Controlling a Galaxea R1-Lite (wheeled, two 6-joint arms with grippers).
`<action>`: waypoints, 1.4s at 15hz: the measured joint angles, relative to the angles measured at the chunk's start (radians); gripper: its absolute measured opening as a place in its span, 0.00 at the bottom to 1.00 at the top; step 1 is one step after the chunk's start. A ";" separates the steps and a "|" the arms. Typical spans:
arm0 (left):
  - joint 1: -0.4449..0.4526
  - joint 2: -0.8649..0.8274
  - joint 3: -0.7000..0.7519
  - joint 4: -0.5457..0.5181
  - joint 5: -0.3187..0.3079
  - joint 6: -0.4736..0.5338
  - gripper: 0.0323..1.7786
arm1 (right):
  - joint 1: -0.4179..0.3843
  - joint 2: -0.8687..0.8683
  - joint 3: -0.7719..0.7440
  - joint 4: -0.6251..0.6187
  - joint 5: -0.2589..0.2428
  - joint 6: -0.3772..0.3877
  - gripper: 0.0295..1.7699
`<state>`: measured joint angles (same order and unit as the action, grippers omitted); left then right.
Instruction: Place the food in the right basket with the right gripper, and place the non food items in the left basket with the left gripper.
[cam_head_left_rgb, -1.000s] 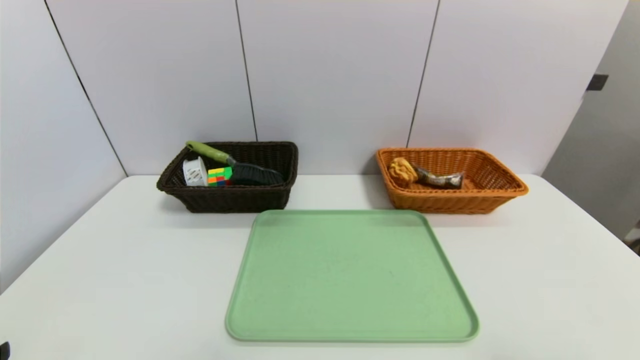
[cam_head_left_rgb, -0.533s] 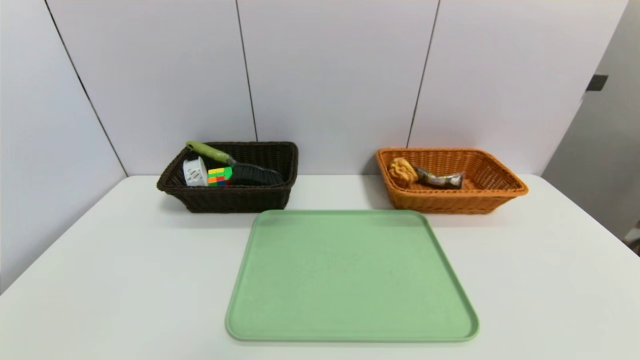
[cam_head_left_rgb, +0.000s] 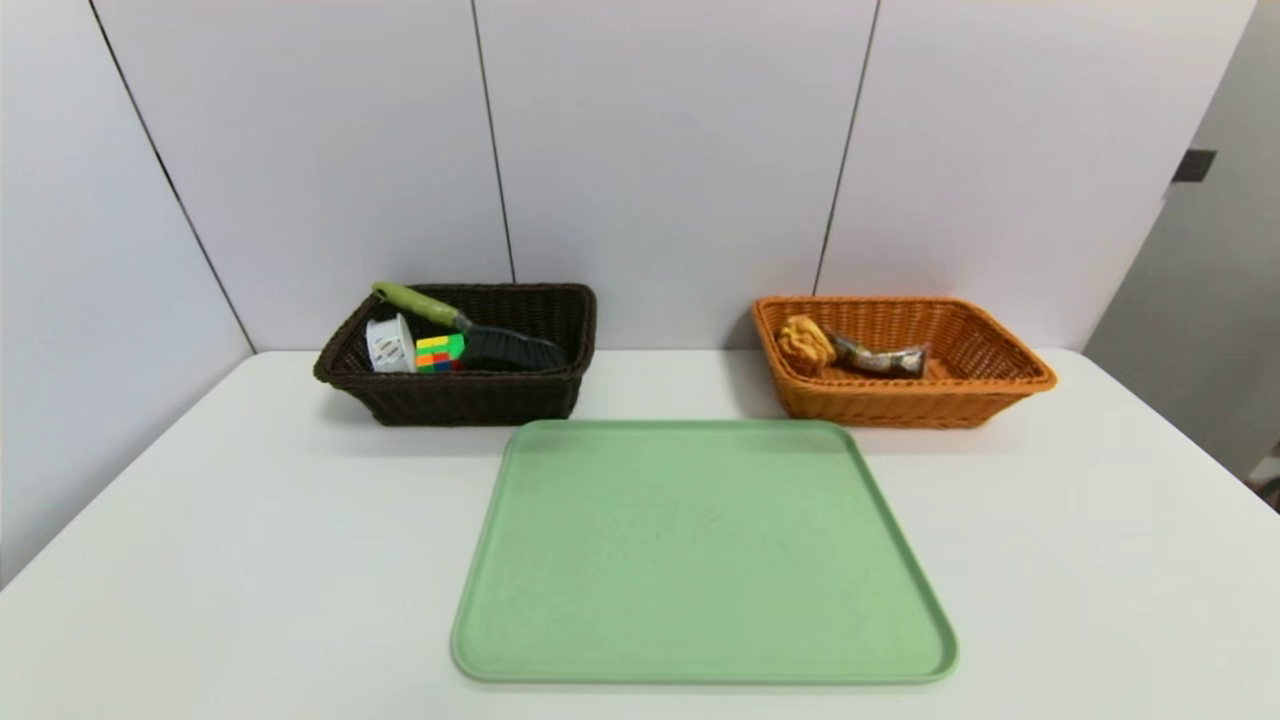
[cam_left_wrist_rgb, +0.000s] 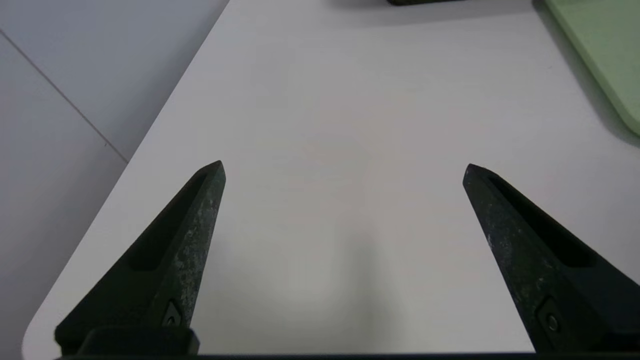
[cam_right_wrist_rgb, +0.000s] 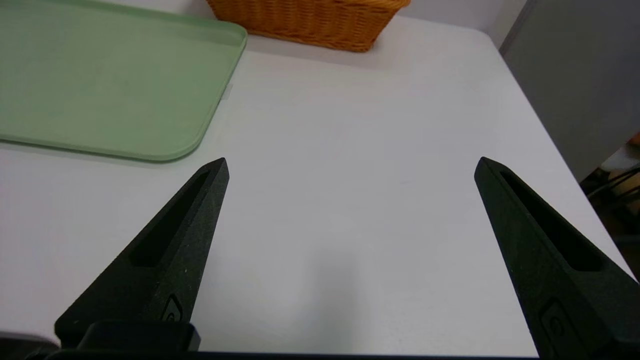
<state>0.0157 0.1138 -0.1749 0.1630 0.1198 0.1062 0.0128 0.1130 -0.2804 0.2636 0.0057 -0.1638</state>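
Head view: the dark brown left basket (cam_head_left_rgb: 462, 358), in the upper left of the frame, held the white spool (cam_head_left_rgb: 389, 344), the puzzle cube (cam_head_left_rgb: 439, 352) and the green-handled brush (cam_head_left_rgb: 470, 331). The orange right basket (cam_head_left_rgb: 905, 385), in the upper right, held the bumpy bun (cam_head_left_rgb: 805, 342) and the wrapped snack (cam_head_left_rgb: 880, 358). The green tray (cam_head_left_rgb: 703, 550) lay bare at centre on the white worktop (cam_head_left_rgb: 200, 560). All of these stood as in the earlier frames; only a dark fragment at the lower left corner, seen one second before, had gone. Wrist views: the left gripper (cam_left_wrist_rgb: 344, 167) and the right gripper (cam_right_wrist_rgb: 351, 162) hung over bare worktop beside the tray, fingers spread wide, grasping nothing.
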 joint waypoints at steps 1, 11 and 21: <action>0.000 -0.012 0.051 -0.084 -0.039 0.001 0.95 | -0.003 -0.036 0.068 -0.076 0.001 -0.017 0.96; -0.001 -0.107 0.174 -0.163 -0.120 -0.128 0.95 | -0.007 -0.115 0.279 -0.259 0.041 0.010 0.96; -0.001 -0.113 0.175 -0.173 -0.108 -0.156 0.95 | -0.007 -0.115 0.280 -0.260 0.037 0.008 0.96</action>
